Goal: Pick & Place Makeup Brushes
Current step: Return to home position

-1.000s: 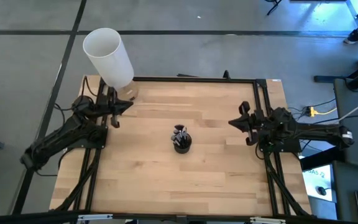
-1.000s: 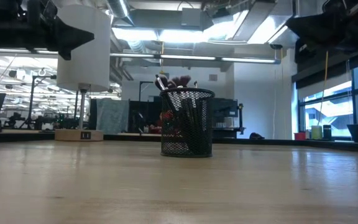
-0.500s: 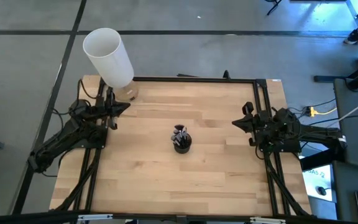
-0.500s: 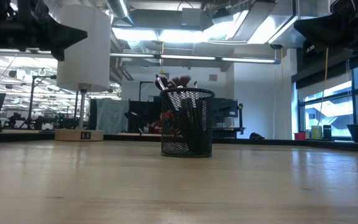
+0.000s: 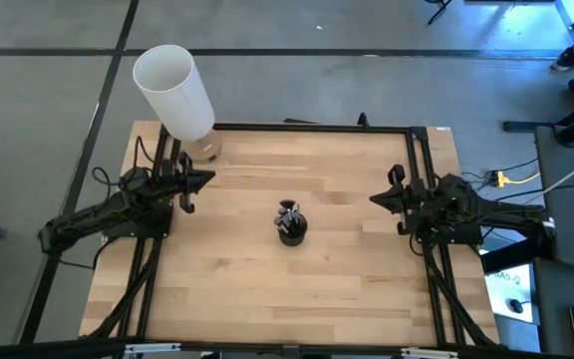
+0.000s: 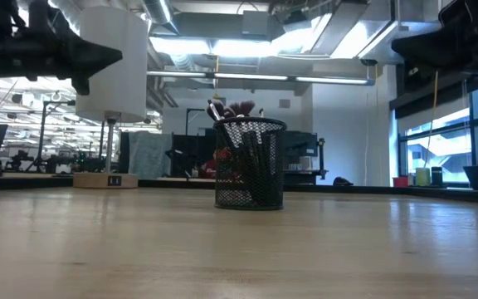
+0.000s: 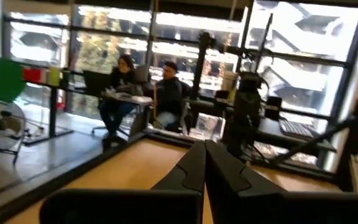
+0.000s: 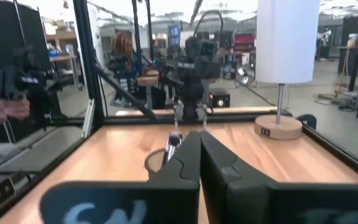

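Makeup brushes [image 5: 288, 209]: they stand together inside the mesh cup, with the tufted tips upward and above the rim.
Mesh cup [image 5: 292, 231]: black and upright, near the middle of the table [image 5: 347, 289], well apart from both grippers.
Left gripper [image 5: 209, 179]: above the left edge of the table, near the base of the lamp, pointing toward the centre. Its two fingers are pressed together and carry nothing.
Right gripper [image 5: 372, 198]: above the right edge of the table, pointing toward the centre. Its fingers are also pressed together, empty.
Lamp [image 5: 172, 90]: white shade, wooden base on the far left corner.
People [image 7: 126, 87]: two sit at a desk in the room beyond the table.
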Available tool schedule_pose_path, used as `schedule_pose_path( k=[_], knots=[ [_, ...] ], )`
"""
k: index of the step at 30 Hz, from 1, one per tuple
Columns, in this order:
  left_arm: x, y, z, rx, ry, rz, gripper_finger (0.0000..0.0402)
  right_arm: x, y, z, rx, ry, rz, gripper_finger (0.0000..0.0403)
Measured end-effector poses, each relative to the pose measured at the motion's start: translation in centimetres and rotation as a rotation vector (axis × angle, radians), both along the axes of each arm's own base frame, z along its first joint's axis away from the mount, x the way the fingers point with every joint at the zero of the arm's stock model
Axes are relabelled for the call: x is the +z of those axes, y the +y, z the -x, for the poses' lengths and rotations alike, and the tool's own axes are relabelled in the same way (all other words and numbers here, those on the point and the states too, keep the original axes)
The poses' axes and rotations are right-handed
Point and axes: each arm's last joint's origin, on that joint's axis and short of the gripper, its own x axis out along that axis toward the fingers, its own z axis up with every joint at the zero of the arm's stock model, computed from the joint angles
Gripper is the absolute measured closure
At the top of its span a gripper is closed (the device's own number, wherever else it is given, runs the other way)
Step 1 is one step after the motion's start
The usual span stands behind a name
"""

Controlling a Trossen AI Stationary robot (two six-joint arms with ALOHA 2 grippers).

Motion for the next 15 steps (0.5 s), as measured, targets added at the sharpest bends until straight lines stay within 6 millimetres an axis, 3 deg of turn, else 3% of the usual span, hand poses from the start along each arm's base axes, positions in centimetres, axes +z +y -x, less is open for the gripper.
schedule_pose_path(
  k=[9,15],
  knots=[
    [-0.4,-1.1,-0.4,-0.055,0.036,0.024,0.0399,-0.9,0.2,0.7,0.033,0.083,-0.018,0.0401],
    [-1.0,-1.1,-0.5,0.048,0.1,0.023,0.0399,-2.7,0.0,0.5,-0.004,0.061,-0.105,0.0401]
  ],
)
